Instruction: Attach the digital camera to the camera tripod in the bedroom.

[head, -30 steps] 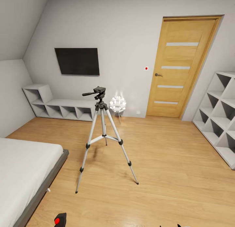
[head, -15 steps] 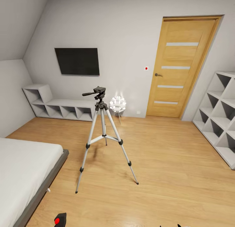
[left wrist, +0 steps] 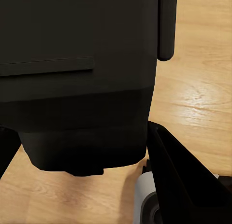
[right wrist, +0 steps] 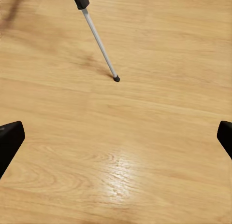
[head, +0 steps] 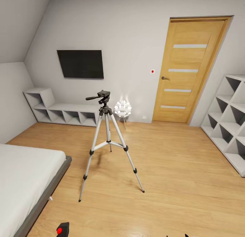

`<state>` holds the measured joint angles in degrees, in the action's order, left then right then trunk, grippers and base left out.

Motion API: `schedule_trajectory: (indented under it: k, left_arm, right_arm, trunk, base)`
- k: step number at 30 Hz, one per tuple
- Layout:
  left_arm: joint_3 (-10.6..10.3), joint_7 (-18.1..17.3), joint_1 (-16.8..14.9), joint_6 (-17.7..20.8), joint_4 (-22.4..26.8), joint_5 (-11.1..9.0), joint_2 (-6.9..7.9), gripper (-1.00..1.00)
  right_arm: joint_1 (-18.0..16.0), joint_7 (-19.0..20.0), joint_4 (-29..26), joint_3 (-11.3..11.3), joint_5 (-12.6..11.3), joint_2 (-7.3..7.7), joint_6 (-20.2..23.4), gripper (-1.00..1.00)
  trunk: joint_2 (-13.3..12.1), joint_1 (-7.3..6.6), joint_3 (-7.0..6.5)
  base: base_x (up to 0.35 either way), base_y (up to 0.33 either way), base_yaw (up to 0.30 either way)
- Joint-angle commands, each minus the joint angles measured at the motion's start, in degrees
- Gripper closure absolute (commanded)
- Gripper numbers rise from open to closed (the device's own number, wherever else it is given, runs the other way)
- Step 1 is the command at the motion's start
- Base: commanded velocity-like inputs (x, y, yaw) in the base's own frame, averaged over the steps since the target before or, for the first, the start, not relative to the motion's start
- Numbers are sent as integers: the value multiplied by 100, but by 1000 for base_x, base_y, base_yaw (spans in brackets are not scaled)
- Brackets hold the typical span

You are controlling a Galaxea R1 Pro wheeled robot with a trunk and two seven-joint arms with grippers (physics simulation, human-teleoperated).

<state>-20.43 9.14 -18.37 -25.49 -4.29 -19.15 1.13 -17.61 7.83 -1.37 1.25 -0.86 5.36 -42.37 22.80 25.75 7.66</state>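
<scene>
Nothing has moved since the earlier head frames: view, tripod and camera sit exactly as before.

I log the scene from largest to smallest. Bedroom: white walls, sloped ceiling at left, light wood floor (head: 177, 182). The wooden door (head: 190, 68) stands closed in the far wall. The bed (head: 23, 179), white mattress on a grey frame, fills the near left corner. White cube shelving (head: 228, 121) lines the right wall; a low white shelf unit (head: 61, 111) runs under the black wall screen (head: 80, 64).

The camera tripod (head: 108, 141) stands upright mid-floor, between bed and door, all three feet on the wood, pan handle pointing left, head bare. A small glowing lamp (head: 123, 108) sits behind it near the wall.

The digital camera (head: 62, 229) shows at the bottom edge of my head view, red button up, well apart from the tripod. In the left wrist view its black body (left wrist: 77, 79) sits between the left gripper (left wrist: 82, 151) fingers, so I record that hand as grasping it.

The right gripper (right wrist: 116, 137) is spread wide, holding nothing, fingertips at the frame's edges, over bare floor near one tripod foot (right wrist: 116, 79).
</scene>
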Motion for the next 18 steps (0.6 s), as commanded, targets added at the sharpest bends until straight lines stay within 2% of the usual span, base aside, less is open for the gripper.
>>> schedule_trajectory:
  k: [1, 18]
  left_arm:
    - [-49, 18, -9, -27, -19, -18, -5, 100]
    - [-49, 18, -9, -27, -19, -18, -5, 100]
  right_arm:
    - [-5, 34, 5, 15, -11, 1, -16, -100]
    - [-5, 43, 5, 6, -11, -32, -27, -100]
  trunk:
    - [12, 3, 12]
    - [12, 3, 12]
  base:
    - [0, 0, 0]
    - [0, 0, 0]
